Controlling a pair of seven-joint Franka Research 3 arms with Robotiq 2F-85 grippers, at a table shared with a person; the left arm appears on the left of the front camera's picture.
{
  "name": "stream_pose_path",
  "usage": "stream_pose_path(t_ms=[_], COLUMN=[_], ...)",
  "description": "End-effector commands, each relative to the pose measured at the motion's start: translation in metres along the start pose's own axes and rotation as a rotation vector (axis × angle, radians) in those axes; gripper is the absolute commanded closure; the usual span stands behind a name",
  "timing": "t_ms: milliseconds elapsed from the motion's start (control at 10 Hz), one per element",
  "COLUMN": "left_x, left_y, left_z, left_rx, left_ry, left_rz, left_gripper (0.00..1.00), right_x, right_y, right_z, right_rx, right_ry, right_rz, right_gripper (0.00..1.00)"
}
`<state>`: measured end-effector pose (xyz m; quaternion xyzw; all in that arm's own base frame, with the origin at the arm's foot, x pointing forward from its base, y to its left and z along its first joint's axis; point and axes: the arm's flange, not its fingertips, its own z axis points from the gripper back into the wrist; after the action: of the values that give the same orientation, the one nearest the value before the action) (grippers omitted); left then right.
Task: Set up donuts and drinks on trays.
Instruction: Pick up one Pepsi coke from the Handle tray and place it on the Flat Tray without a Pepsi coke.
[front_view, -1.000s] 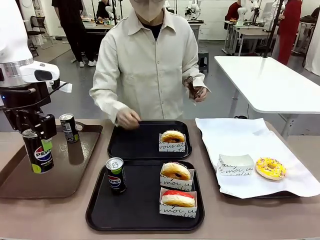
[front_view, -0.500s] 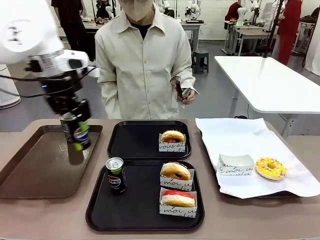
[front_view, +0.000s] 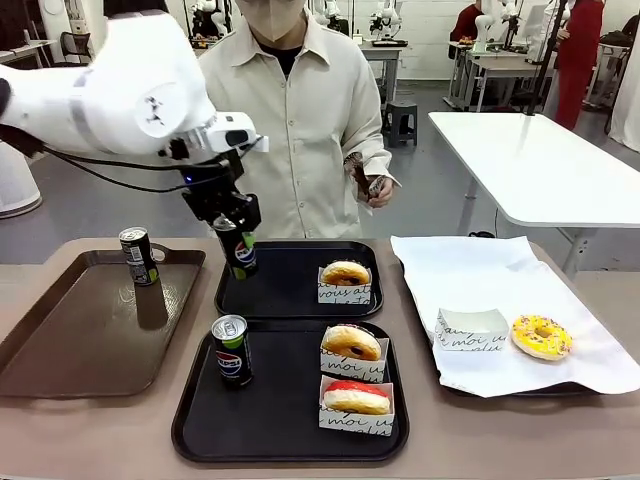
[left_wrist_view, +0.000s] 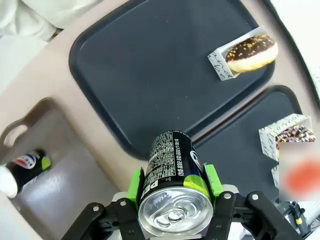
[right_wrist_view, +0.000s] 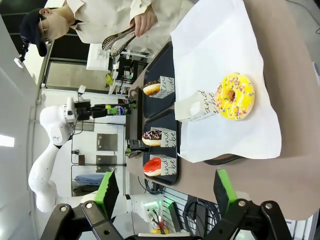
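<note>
My left gripper (front_view: 238, 228) is shut on a black Pepsi can (front_view: 241, 254) and holds it upright just above the left edge of the far black tray (front_view: 285, 290). In the left wrist view the can (left_wrist_view: 172, 170) sits between the green pads (left_wrist_view: 134, 183), with that tray (left_wrist_view: 150, 65) below. One boxed donut (front_view: 345, 274) is on the far tray. The near black tray (front_view: 280, 420) carries a can (front_view: 231, 350) and two boxed donuts (front_view: 351, 344) (front_view: 357, 398). My right gripper (right_wrist_view: 167, 192) is open, with nothing between its fingers.
A brown tray (front_view: 80, 350) at the left holds another can (front_view: 137, 255). At the right, white paper (front_view: 480, 270) carries a yellow sprinkled donut (front_view: 541, 336) and an empty white box (front_view: 471, 328). The person behind the table holds tongs (front_view: 362, 178) at chest height.
My left arm has carried the can to the right, from over the brown tray to the far black tray's left edge. The person's hand has left that tray.
</note>
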<state>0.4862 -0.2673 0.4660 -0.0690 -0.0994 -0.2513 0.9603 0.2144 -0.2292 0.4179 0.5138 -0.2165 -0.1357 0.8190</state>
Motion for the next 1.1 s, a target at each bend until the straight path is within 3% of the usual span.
stream_pose_path(t_ms=[0, 1000], left_x=[0.020, 0.043], left_y=[-0.010, -0.016], left_z=[-0.022, -0.094], left_rx=[0.039, 0.153], left_ry=[0.030, 0.151], left_rz=[0.019, -0.025], left_gripper=[0.42, 0.42], right_x=[0.000, 0.000], right_y=[-0.001, -0.001], right_z=[0.001, 0.001], right_rx=[0.016, 0.016], right_ry=[-0.003, -0.003], right_rz=[0.011, 0.011], right_gripper=[0.00, 0.00])
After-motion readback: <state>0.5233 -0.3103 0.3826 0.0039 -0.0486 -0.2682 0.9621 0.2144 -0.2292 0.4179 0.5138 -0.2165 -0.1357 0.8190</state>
